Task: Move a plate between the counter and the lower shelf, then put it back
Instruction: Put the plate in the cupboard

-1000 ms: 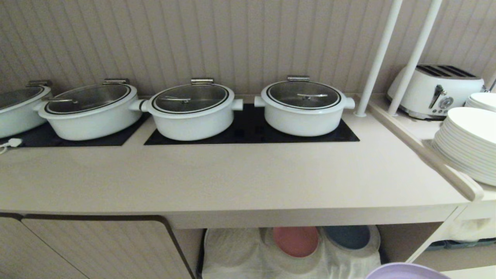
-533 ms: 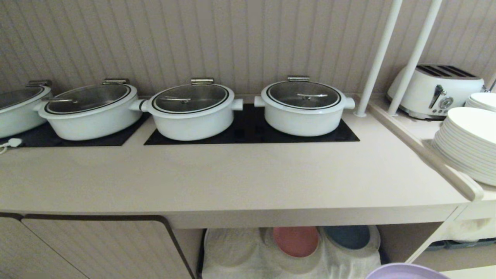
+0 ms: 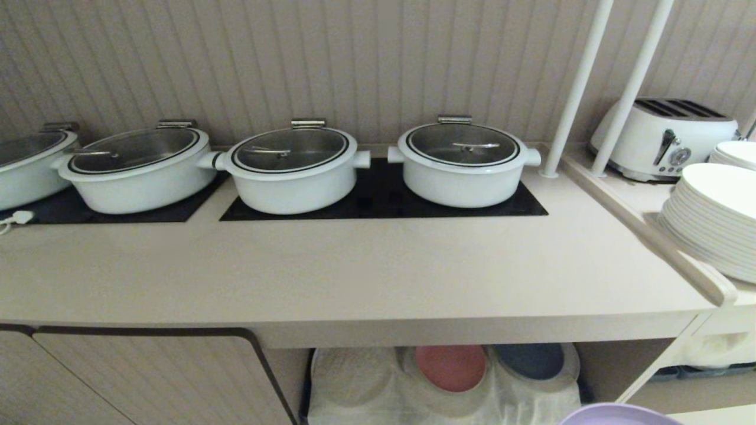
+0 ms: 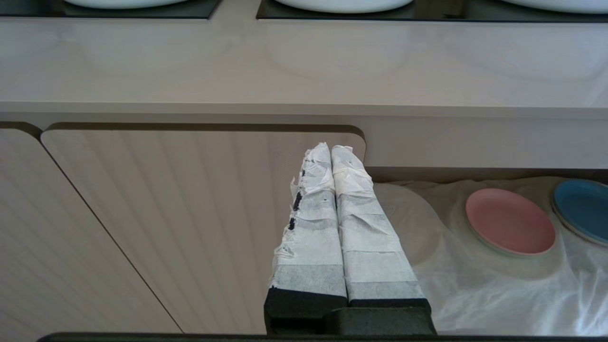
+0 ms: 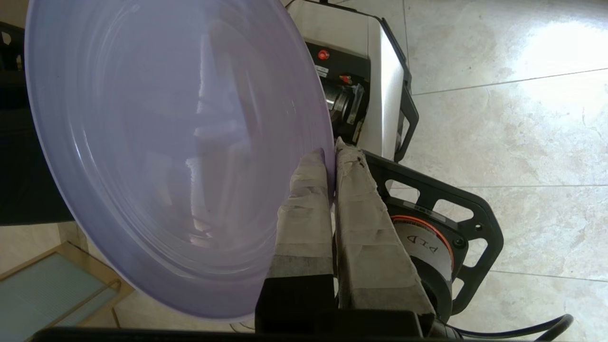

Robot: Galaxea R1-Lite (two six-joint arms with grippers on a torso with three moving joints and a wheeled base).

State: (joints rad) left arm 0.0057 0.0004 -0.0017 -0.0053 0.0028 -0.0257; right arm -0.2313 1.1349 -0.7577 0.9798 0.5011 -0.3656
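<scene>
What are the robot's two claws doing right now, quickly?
Left gripper: shut, holding nothing, in front of the cabinet door.
Right gripper: shut on the rim of the lilac plate, held away from the counter.

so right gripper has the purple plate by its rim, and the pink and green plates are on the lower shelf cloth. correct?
One slip: the second plate is blue, not green, as the left wrist view shows. The rest holds: the right gripper pinches the purple plate by its rim, and the pink plate sits on the lower shelf cloth.
</scene>
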